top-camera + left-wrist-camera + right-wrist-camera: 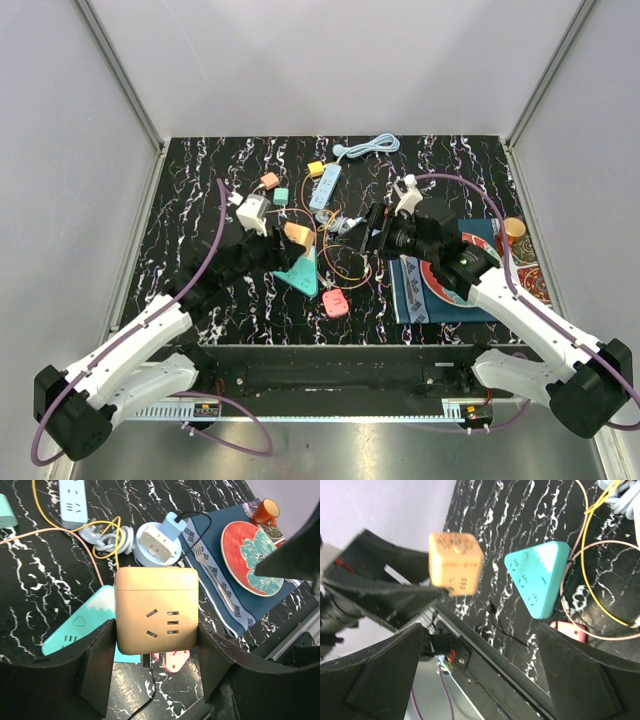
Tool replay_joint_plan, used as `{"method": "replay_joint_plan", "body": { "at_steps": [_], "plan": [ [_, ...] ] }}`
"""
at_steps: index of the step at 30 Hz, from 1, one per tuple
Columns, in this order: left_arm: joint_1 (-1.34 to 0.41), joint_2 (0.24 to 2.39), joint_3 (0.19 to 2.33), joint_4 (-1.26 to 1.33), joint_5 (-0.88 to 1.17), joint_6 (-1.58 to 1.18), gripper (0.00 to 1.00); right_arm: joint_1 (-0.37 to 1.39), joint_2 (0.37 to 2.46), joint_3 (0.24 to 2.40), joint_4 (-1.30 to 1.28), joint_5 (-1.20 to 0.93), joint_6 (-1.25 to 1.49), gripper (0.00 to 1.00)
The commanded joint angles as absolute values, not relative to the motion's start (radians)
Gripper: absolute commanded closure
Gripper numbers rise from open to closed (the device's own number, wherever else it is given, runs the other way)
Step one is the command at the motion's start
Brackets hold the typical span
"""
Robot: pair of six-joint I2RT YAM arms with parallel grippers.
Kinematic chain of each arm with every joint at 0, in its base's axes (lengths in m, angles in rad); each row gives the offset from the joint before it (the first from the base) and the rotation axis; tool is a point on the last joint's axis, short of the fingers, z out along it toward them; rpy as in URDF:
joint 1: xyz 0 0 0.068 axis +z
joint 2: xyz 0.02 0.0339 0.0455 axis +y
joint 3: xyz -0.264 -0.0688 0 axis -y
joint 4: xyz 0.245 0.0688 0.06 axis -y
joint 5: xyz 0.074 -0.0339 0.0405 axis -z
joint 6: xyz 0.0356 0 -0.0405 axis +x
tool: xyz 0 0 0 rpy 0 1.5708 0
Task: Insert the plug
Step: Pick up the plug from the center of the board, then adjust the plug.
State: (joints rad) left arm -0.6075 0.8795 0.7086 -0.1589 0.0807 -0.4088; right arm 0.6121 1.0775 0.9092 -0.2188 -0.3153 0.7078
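My left gripper (156,639) is shut on a tan cube plug adapter (156,610), one black finger on each side, and holds it above the table. Its socket face points at the wrist camera and two metal prongs (152,660) stick out at its near end. In the top view the cube (297,234) hangs above the teal triangular power strip (303,272). My right gripper (372,232) is open and empty to the cube's right, facing it. The right wrist view shows the cube (456,564) between the left fingers (385,592), with the teal strip (537,577) beyond.
A pink adapter (336,303) lies near the front. A white power strip (326,186), a round blue socket (159,542) and yellow and pink cables (345,262) lie mid-table. A blue mat (410,285) with plate (250,555), fork (212,575) and orange cup (514,230) is at the right.
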Motion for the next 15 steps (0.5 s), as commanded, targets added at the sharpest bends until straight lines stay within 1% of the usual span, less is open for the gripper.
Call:
{"method": "replay_joint_plan", "body": {
  "at_steps": [1,9,15],
  "plan": [
    [-0.682,0.864,0.709,-0.014,-0.029,-0.474,0.77,0.612,1.066,0.854,0.060,-0.278,0.886,0.00],
    [-0.787,0.920,0.733,0.020,-0.074,-0.451,0.77,0.623,1.169,0.827,0.242,-0.359,0.971,0.00],
    [-0.822,0.933,0.739,0.034,-0.098,-0.436,0.77,0.637,1.207,0.842,0.206,-0.348,0.947,0.00]
  ]
}}
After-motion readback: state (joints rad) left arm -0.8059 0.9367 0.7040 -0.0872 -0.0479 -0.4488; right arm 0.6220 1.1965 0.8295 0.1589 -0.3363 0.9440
